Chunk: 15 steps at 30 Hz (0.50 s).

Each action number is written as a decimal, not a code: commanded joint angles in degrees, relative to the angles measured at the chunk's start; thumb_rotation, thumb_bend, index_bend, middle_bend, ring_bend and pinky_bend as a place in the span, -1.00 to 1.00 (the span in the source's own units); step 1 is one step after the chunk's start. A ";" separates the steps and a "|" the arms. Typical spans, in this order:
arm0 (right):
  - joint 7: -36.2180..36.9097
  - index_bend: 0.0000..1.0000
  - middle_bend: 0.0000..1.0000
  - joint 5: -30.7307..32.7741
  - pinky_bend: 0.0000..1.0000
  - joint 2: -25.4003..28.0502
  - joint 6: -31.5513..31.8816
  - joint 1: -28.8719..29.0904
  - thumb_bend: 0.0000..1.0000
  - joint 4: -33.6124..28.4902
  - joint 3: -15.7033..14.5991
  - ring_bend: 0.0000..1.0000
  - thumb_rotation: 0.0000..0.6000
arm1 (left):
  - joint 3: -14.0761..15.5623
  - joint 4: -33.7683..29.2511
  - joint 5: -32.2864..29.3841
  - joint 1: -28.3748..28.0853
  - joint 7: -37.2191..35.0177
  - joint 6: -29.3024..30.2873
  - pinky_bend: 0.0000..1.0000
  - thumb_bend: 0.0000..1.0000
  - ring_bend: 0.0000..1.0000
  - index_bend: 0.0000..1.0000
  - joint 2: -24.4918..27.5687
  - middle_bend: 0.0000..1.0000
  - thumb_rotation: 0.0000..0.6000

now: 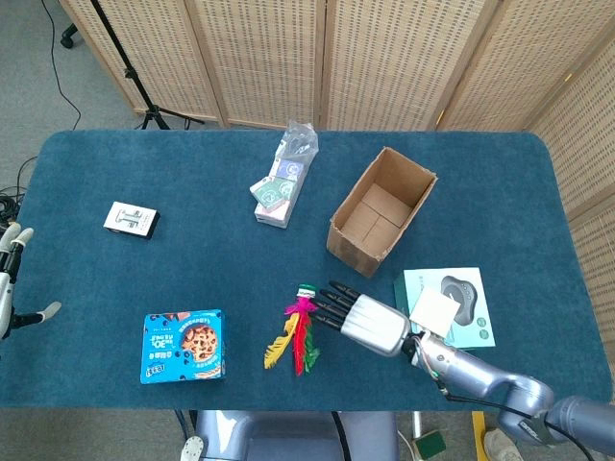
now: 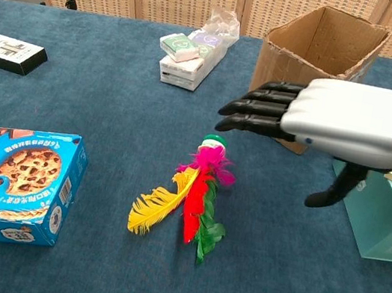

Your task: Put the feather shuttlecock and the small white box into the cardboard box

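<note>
The feather shuttlecock (image 1: 299, 333) (image 2: 191, 193), with yellow, red, green and pink feathers, lies flat near the table's front middle. My right hand (image 1: 366, 318) (image 2: 336, 124) hovers just right of and above it, flat with fingers extended toward it, holding nothing. The small white box (image 1: 131, 220) (image 2: 9, 54) lies far left. The open cardboard box (image 1: 381, 209) (image 2: 311, 72) stands upright behind the right hand. My left hand (image 1: 8, 279) sits at the left table edge, fingers apart and empty.
A blue cookie box (image 1: 184, 346) (image 2: 9, 182) lies front left. A bag of small packets (image 1: 282, 180) (image 2: 195, 53) lies at the back middle. A teal box (image 1: 448, 307) (image 2: 378, 190) with a paper on it stands at the right.
</note>
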 commanded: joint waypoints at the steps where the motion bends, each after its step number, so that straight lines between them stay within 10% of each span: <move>1: -3.81 -0.86 -0.92 3.23 -0.87 -3.46 -3.82 2.79 -1.00 1.60 1.87 -1.00 1.00 | -0.36 0.28 0.03 0.07 -0.24 -0.40 -1.00 -1.00 -1.00 -1.00 0.07 -1.00 1.00; 15: -28.46 -0.79 -0.93 16.50 -0.87 -10.29 -16.85 8.94 -1.00 4.69 6.41 -1.00 1.00 | -1.89 1.15 -0.06 0.50 -1.69 -3.15 -1.00 -1.00 -1.00 -1.00 0.52 -1.00 1.00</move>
